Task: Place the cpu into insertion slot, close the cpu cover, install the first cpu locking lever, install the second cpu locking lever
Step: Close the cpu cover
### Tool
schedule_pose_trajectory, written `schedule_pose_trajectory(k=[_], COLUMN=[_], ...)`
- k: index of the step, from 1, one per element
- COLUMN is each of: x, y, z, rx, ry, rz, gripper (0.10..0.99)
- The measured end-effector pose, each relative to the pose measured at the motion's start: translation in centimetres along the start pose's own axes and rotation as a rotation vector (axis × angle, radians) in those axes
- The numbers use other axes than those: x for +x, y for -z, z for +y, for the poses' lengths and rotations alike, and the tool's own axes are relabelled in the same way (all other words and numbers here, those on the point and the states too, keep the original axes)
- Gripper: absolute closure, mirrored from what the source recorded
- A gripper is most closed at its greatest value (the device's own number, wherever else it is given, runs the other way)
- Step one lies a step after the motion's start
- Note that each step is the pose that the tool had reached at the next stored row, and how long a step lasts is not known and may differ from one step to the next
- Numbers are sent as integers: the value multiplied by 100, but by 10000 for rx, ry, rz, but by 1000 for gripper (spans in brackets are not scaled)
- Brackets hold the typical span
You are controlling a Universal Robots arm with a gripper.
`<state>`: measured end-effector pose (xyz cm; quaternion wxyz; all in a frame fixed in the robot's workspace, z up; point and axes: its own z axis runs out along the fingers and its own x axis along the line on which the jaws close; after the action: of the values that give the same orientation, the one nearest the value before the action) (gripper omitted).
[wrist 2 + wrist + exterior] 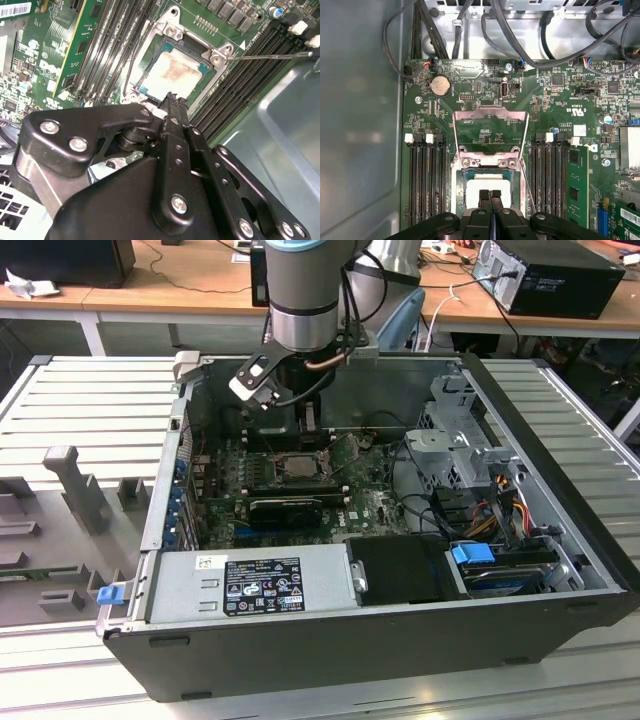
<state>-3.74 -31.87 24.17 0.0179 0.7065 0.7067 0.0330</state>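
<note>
The gripper [490, 195], clenched on nothing, hangs just over the cpu [175, 75], a pale smudged square seated in the insertion slot [460, 192]; the cpu cover [490, 116] stands open.

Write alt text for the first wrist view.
The shut gripper hangs over the cpu, which lies in the insertion slot of a green motherboard. The cpu cover is swung open beyond it, with memory slots on either side.
</note>
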Motion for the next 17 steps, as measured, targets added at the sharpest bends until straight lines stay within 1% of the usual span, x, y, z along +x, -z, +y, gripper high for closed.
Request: schedule_pose_trajectory(k=[1, 5, 6, 7, 9, 10, 11, 14, 17], x=[2, 22, 28, 30, 34, 35, 36, 38, 38], y=[7, 94, 148, 175, 169, 165, 163, 158, 156], z=[1, 8, 12, 23, 137, 185, 214, 282, 318], rx=[0, -1, 0, 0, 0, 0, 0, 0, 0], ry=[0, 1, 3, 0, 0, 1, 1, 2, 1], rz=[0, 0, 0, 1, 1, 2, 1, 1, 1], gripper=[980, 980, 980, 980, 980, 980, 980, 980, 980])
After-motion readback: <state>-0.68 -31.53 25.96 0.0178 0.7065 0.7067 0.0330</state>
